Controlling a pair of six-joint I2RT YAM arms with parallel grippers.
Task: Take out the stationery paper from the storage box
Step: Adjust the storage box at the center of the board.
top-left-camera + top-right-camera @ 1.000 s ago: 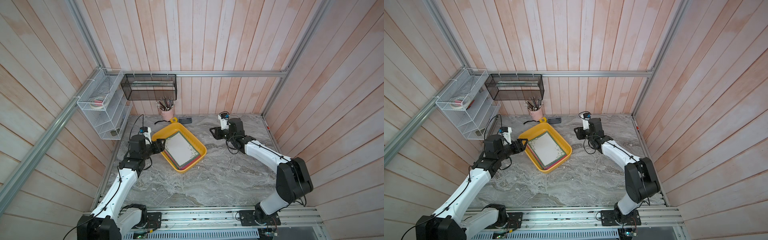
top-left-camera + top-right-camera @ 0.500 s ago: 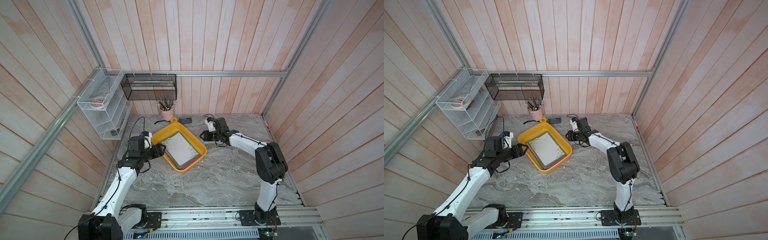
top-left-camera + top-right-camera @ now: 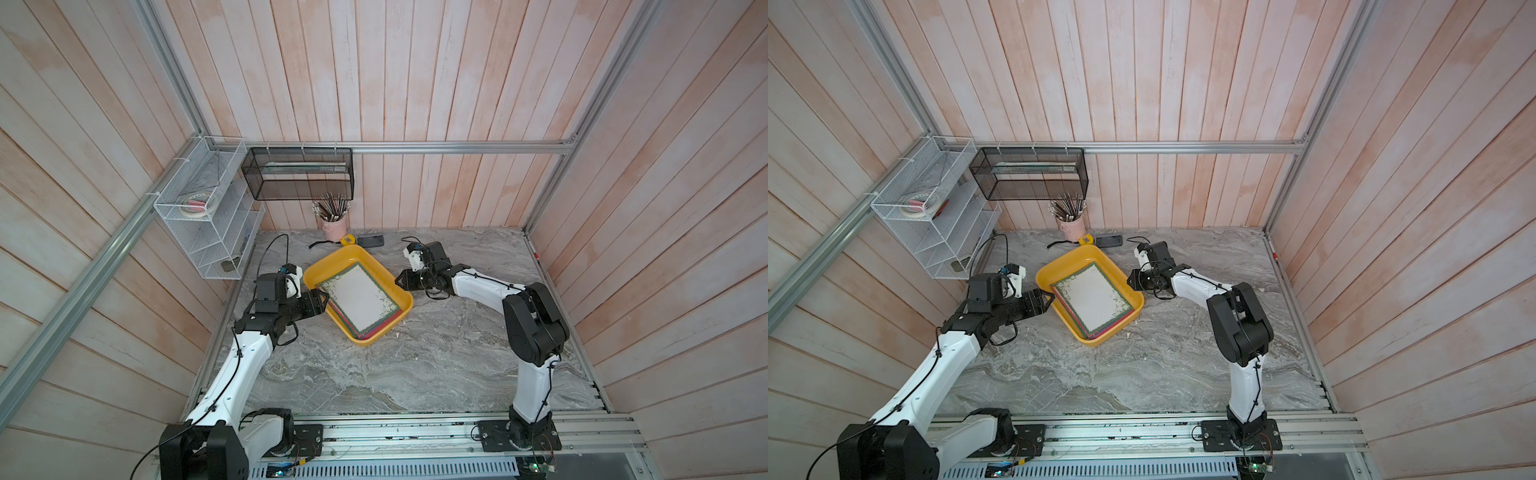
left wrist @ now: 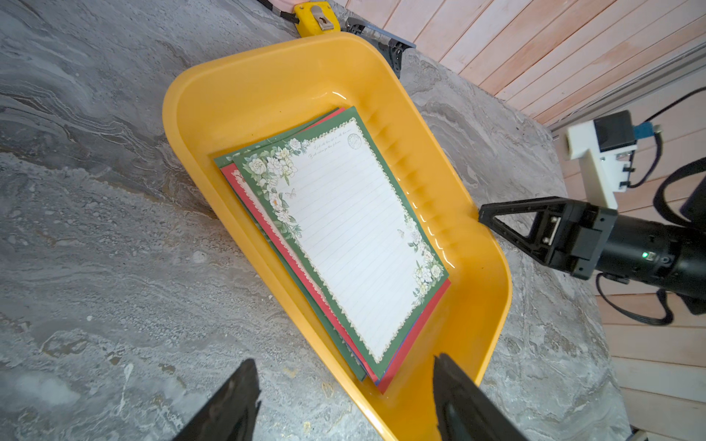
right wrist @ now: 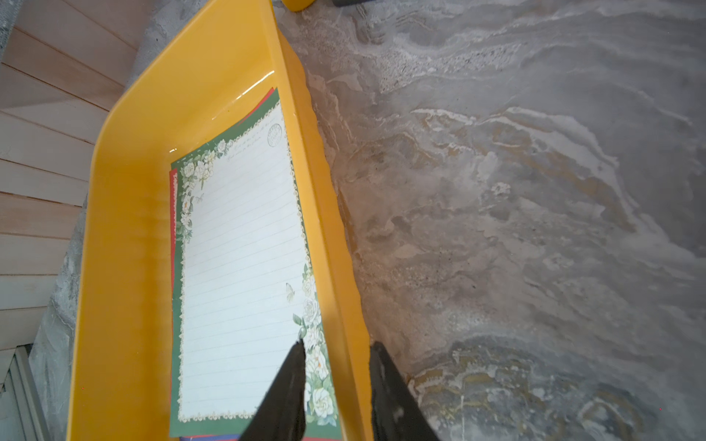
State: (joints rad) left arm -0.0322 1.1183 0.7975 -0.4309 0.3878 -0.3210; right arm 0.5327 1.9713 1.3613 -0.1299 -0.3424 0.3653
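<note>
The task is only beginning, I judge. All the stationery paper [image 3: 361, 299] is lying stacked inside the storage box [image 3: 332, 259], with a green-bordered sheet on top, close against the long wall on the right arm's side. The right gripper [image 5: 336, 345] is sitting astride that wall, one finger over the paper and one outside. Its jaws are narrowly apart, and I cannot tell whether they are pressing the plastic. The left gripper [image 4: 344, 361] is hovering at the opposite wall with jaws wide apart, holding nothing.

The next move, I think, is asking for a steady box and a careful catch of one flat sheet edge under the rim. The table [image 3: 415, 365] is offering wide bare marble toward the robot's base. Behind the box, the tape measure [image 3: 348, 240] and the pencil cup [image 3: 334, 226] are standing near.
</note>
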